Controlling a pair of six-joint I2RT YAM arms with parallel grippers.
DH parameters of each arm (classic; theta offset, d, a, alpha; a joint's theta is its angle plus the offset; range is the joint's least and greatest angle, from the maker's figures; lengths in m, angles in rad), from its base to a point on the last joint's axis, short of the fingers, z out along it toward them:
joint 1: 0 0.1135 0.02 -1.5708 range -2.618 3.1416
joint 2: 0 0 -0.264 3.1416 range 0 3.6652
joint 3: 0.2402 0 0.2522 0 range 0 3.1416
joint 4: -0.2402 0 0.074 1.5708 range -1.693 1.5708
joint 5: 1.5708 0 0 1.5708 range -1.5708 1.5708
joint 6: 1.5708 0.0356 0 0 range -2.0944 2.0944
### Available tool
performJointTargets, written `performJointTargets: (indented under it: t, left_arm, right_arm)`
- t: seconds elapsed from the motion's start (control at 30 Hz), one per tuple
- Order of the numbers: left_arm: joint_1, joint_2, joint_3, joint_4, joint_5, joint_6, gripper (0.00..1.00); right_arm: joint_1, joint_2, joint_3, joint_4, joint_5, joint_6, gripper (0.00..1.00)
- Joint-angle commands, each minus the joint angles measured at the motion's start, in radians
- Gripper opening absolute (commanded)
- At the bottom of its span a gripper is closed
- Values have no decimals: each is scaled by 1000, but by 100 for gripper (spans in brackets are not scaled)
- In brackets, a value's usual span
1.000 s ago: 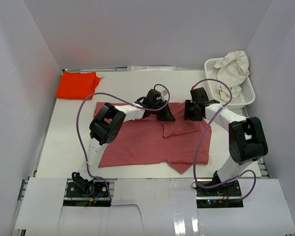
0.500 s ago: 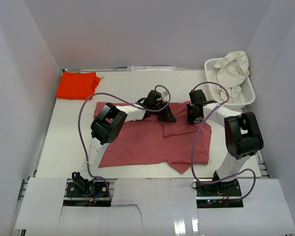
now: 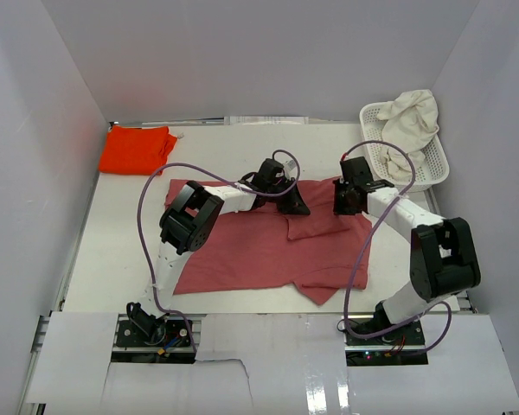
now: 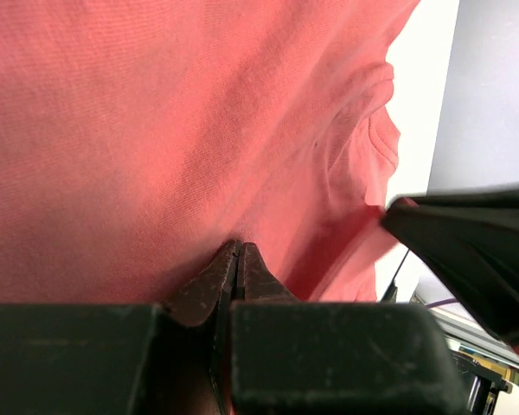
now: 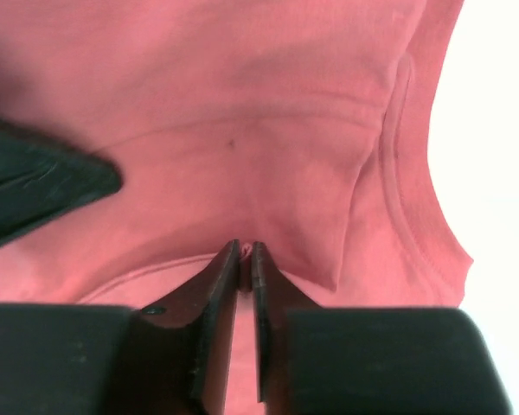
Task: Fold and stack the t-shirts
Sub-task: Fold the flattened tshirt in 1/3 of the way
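Observation:
The large dusty rose-red t-shirt (image 3: 251,251) lies spread on the table, its far part folded over near the collar. My left gripper (image 3: 296,207) is shut, pinching its cloth (image 4: 199,130) at the fold's left end. My right gripper (image 3: 340,207) is shut on a pinch of the same shirt (image 5: 268,112) near the collar seam. The bright orange-red t-shirt (image 3: 137,149) lies folded at the far left corner. The cream-white t-shirt (image 3: 413,121) is bundled in the white basket.
The white plastic lattice basket (image 3: 439,169) stands at the far right, close behind my right arm. White walls close in the table on three sides. Purple cables loop over both arms.
My right gripper has closed from about half open to shut on the cloth. My left gripper has stayed in place.

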Motion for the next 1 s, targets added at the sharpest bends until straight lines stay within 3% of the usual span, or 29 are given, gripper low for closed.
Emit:
performJointTargets:
  t: [0.0, 0.1, 0.2, 0.37, 0.47, 0.57, 0.77, 0.97]
  left_arm:
    - [-4, -14, -23, -32, -58, 16, 11]
    - [-7, -8, -20, -32, -58, 13, 11]
    - [-10, -8, -20, -32, -62, 13, 11]
    - [-12, -11, -17, -37, -70, 14, 11]
    - [-13, -12, -15, -37, -74, 16, 11]
    - [-15, -14, -15, -37, -78, 14, 11]
    - [-15, -64, -14, -37, -56, -1, 11]
    - [-4, -255, 51, -150, -45, 49, 13]
  right_arm:
    - [-2, -97, -51, -9, -29, -1, 15]
    - [-4, -198, -117, -11, -70, 11, 8]
    - [1, -288, -198, -16, -107, 37, 8]
    - [29, -384, -323, -86, -161, 79, 40]
    - [36, -500, -358, -127, -156, 103, 41]
    - [36, -569, -343, -138, -135, 108, 57]
    - [36, -478, -277, -85, -175, 70, 52]
    - [38, -401, -243, 21, -199, 66, 51]
